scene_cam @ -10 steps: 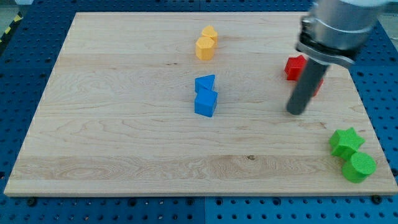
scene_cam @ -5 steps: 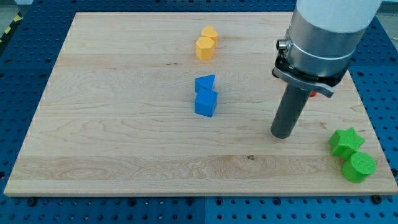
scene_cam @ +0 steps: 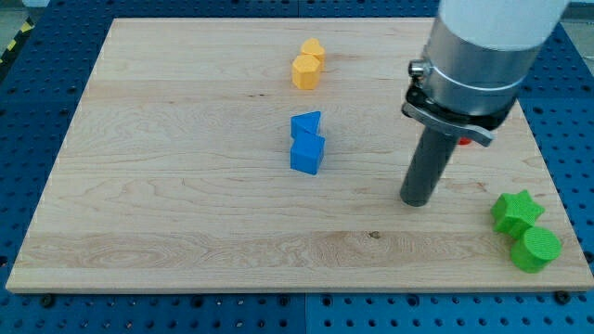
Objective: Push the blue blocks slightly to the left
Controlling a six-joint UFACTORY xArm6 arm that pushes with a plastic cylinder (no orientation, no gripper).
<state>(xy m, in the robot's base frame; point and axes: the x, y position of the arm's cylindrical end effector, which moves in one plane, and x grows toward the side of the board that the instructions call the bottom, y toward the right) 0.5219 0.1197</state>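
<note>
Hiding most of a red block (scene_cam: 477,140), my tip (scene_cam: 417,201) sits right of the blue blocks (scene_cam: 306,143).

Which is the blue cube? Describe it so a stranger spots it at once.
Start at the wooden board and look near its middle, where two blue blocks touch. The blue cube is the lower one, nearer the view's bottom; the blue block above it looks wedge-shaped.

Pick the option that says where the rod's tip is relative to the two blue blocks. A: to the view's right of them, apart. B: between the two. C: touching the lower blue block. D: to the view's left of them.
A: my tip rests on the board well to the view's right of the blue blocks, with bare wood between them.
</note>
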